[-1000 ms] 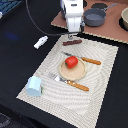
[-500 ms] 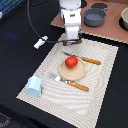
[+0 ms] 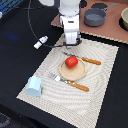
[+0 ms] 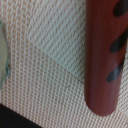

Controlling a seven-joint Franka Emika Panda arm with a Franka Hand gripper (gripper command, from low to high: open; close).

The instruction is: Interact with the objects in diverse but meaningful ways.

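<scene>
The dark brown sausage fills one side of the wrist view, lying on the woven placemat. In the exterior view my gripper is down at the mat's far edge, right over the sausage, and hides it. Its fingers do not show clearly, so open or shut is unclear. The red tomato sits on a round tan plate. A light blue cup stands on the mat's near corner at the exterior view's left. A white elongated piece lies on the dark table beside the mat.
An orange-handled knife and fork flank the plate. A grey pot stands on a brown board behind the mat. A black cable loops over the table left of the arm.
My gripper has come down from above the mat's far edge onto the sausage, which showed before and is now covered in the exterior view.
</scene>
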